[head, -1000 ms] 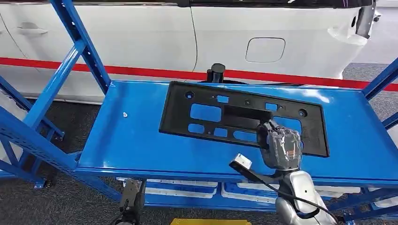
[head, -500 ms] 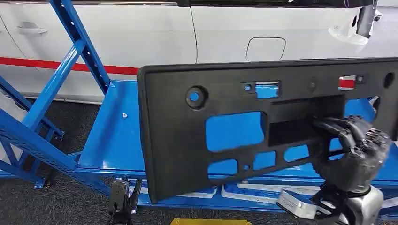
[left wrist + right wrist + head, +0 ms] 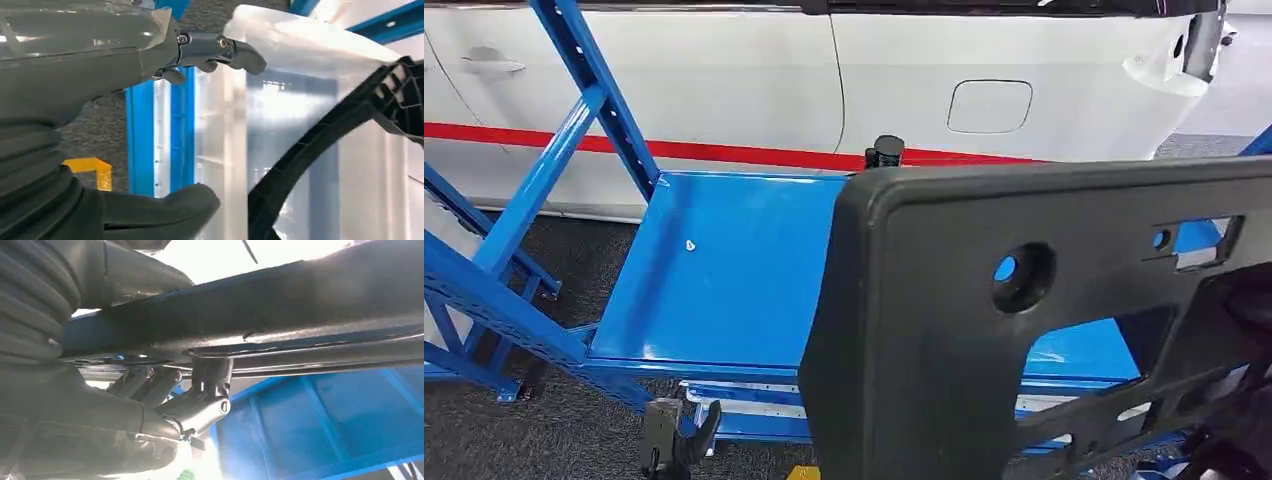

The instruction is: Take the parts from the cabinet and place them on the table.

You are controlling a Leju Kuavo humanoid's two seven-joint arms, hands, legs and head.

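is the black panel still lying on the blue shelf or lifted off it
Lifted off. The black panel is raised and tilted close to the head camera, above the bare blue shelf; the right hand grips it.

You're looking at a blue metal shelf (image 3: 724,280) on a blue rack frame (image 3: 554,160) — its glossy top is bare apart from one small white speck (image 3: 690,245) near the left side. A black cylindrical object (image 3: 885,152) stands at the back edge. Below — a lower shelf level carries pale trays (image 3: 744,400), and grey carpeted floor (image 3: 574,430) lies underneath.
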